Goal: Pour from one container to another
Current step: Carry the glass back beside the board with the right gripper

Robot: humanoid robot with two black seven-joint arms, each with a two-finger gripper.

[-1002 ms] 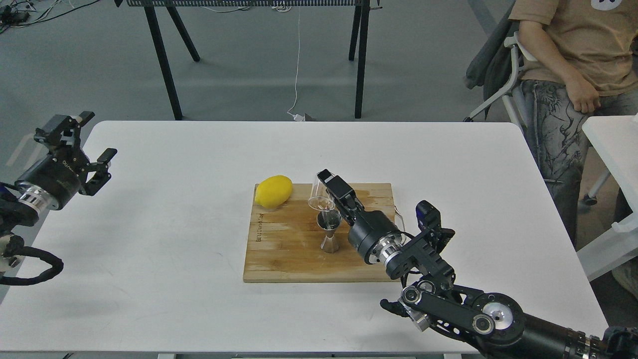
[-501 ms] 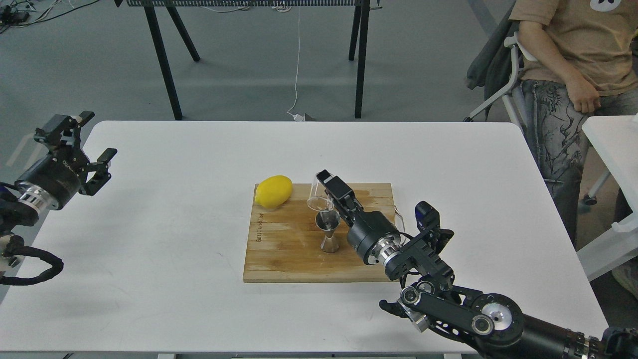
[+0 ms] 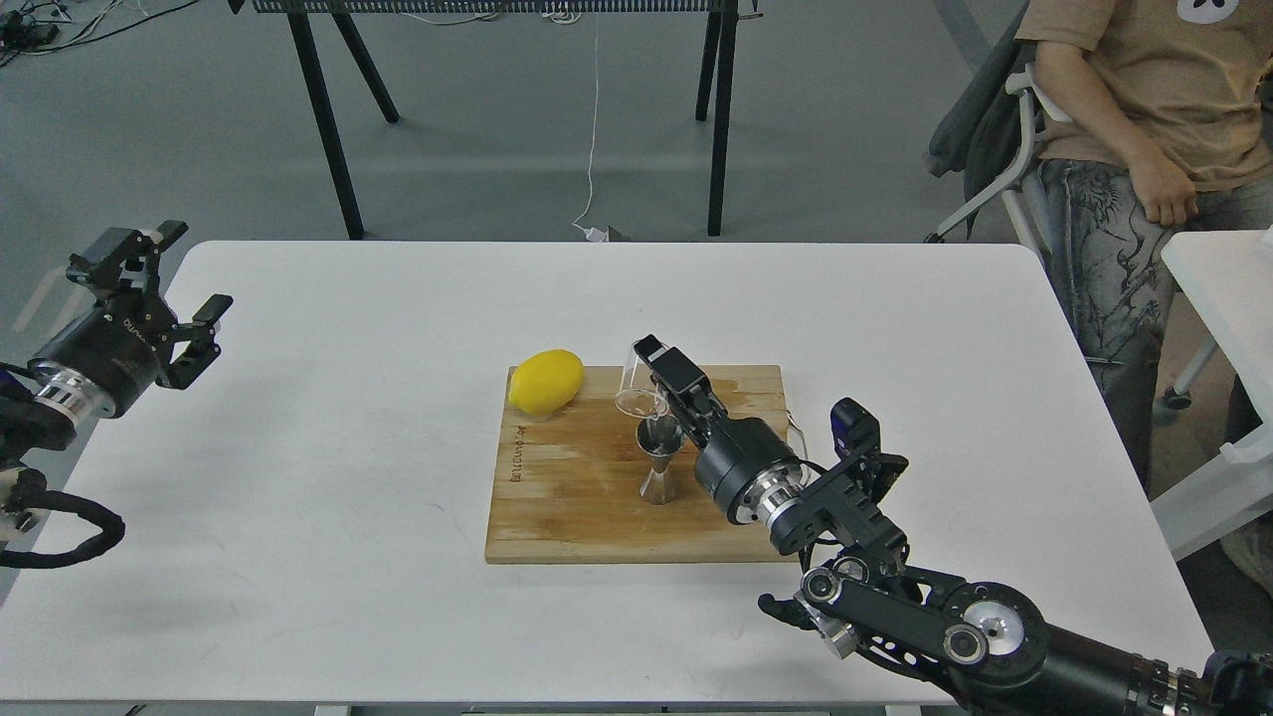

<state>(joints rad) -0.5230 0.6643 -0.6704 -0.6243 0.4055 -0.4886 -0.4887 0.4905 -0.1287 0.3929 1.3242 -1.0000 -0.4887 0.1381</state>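
Observation:
The small clear glass cup [image 3: 636, 388] hangs tilted over the wooden cutting board [image 3: 567, 507], its mouth facing down and left toward the jigger. My right gripper [image 3: 658, 376] is shut on the cup, coming in from the lower right. Right below the cup's lip stands the shiny steel hourglass jigger [image 3: 658, 460], upright on the board. Whether liquid is flowing cannot be made out. Far off at the table's left edge, my left gripper [image 3: 169, 288] is open and holds nothing.
A yellow lemon [image 3: 545, 381] lies on the board's back left corner. The board sits mid-way on the white table [image 3: 348, 447]. A seated person [image 3: 1144, 129] is at the back right, and a second white table [image 3: 1223, 288] juts in at the right.
The cup and my right gripper held still over the jigger. The left arm has barely moved.

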